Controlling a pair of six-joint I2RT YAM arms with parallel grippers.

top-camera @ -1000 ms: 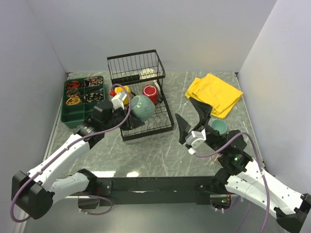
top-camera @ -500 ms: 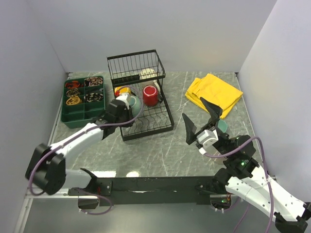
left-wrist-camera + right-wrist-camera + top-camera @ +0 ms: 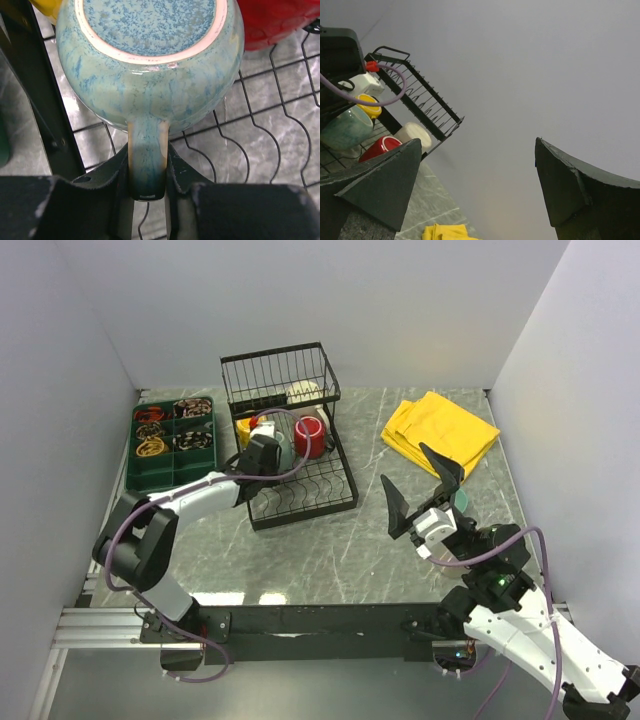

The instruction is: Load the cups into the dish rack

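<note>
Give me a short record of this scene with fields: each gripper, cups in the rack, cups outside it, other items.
left gripper: shut on the large teal cup by its handle, over the rack's flat part
right gripper: open, empty
in rack: red cup, yellow cup, cream cup in the basket end
outside rack: small teal cup on the table, partly behind the right gripper
other: yellow cloth, green tray

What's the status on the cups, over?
Left fingers clamp large teal mug by handle, over dish rack. Right fingers open, empty. Red mug, yellow mug close alongside.
</note>
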